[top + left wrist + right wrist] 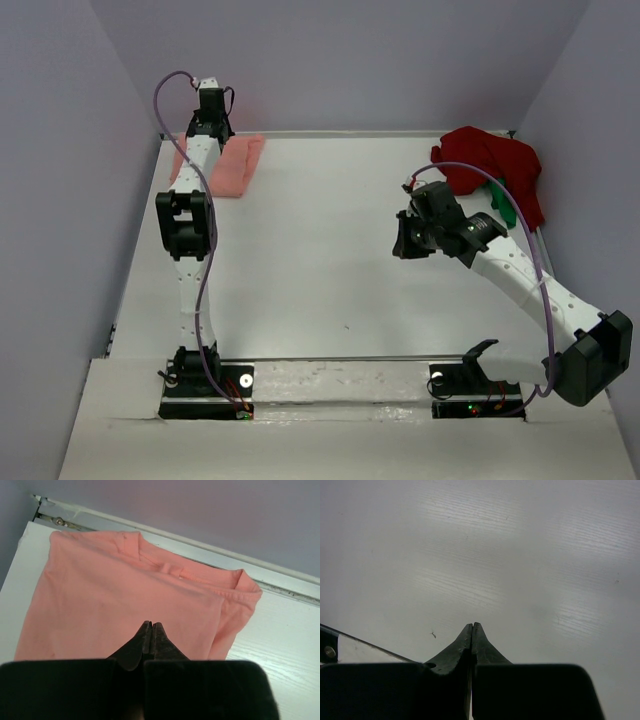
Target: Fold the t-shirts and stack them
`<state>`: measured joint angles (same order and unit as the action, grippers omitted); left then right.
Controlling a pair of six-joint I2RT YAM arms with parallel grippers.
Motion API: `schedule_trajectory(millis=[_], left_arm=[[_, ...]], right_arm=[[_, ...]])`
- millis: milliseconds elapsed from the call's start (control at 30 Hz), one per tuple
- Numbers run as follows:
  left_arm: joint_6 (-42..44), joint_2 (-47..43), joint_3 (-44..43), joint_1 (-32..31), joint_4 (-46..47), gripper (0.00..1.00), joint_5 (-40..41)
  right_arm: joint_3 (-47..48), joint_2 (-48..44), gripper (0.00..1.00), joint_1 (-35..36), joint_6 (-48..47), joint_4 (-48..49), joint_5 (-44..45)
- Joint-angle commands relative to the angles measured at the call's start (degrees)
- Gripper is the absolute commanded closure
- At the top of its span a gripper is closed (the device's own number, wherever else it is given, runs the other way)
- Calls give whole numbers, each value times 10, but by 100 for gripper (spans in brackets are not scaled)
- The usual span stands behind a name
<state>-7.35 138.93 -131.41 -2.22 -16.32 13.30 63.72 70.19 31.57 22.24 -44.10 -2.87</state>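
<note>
A salmon-pink t-shirt [238, 165] lies folded flat in the table's far left corner, its collar towards the back wall [125, 595]. My left gripper [212, 128] hangs over it, jaws shut [151, 625], with no cloth between the tips. A dark red t-shirt [495, 160] sits crumpled at the far right, and a strip of bright green t-shirt [497, 195] peeks out from under its near edge. My right gripper [402, 243] hovers left of that heap over bare table. Its jaws are shut and hold nothing [472, 625].
The white table [320, 250] is walled in by lilac panels at the back and both sides. A metal rail [280, 585] runs along the back edge just behind the pink shirt. A small speck [433, 635] lies on the tabletop.
</note>
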Motion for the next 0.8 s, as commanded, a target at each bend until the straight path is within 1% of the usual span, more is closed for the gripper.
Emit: schedule_trajectory(millis=[0,100,167,200,300,333,433,567,600,633,700,767], left_arm=[[-17,26,-44,12,-38,100,-70],[-9,31,-42,17,-34,100,-111],[-9,31,-37,18,-34,100,-122],[-13,29,-32,18,-28,100,-147],[-28,21,-5,18,-13,100,-187],[-39,20,9,18,-8,100,-187],[-48,25,11,18,-16,100,-183],[-54,56,-23,18,-61,100,-157],[-55,59,-25,18,-66,100,-152],[-57,61,-27,33,-70,100,-148],[-62,69,-31,34,-76,100,-139],[-64,78,-51,34,-95,100,-105]], right_arm=[[7,-8,100,3,-5,20,10],[10,-4,100,3,-4,18,8],[11,-3,100,3,-4,17,9],[12,-2,100,3,-3,17,9],[14,-3,100,3,-2,16,9],[13,-4,100,3,-2,16,10],[10,-5,100,3,0,15,12],[7,-10,100,3,2,14,14],[7,-11,100,3,2,14,13],[7,-13,100,3,2,14,14],[8,-12,100,3,2,14,15],[8,-11,100,3,2,12,15]])
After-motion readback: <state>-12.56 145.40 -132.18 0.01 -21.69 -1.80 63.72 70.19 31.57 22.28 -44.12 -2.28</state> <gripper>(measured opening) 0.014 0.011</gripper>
